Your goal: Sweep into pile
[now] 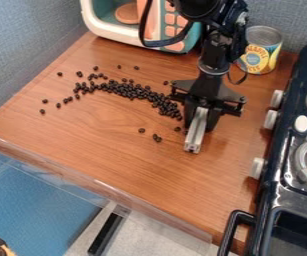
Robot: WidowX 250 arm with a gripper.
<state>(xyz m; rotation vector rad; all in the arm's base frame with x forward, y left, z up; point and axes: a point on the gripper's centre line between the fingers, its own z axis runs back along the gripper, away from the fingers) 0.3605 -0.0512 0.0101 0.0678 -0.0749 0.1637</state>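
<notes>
At the left, a blue wall (22, 45) was met by the table (102, 135), and below the table's near edge a blue floor (35, 195) was seen. On the table's left part, a few beans (132, 91) were scattered apart: 2 were seen near the left edge, 1 by the wall. From there, most beans were strung out in a loose, uneven band that was slanted down to the right, thickened towards the gripper (200, 125). Below the band, a few more were left in front. At the back, a toy oven (105, 30) was placed, with a brown disc (127, 14) held inside and orange buttons set on its front. Right of the band, the gripper was pointed down over the table, its jaws closed on a metal bar (194, 142); the bar's free end was aimed at the near edge, and a few beans were seen just beside its left side. Behind and right of the gripper, a can (260, 52) was stood upright. Along the right edge, a black stove (266, 197) was placed, fitted with 3 pale knobs (270, 119) and a dark handle (232, 227)
</notes>
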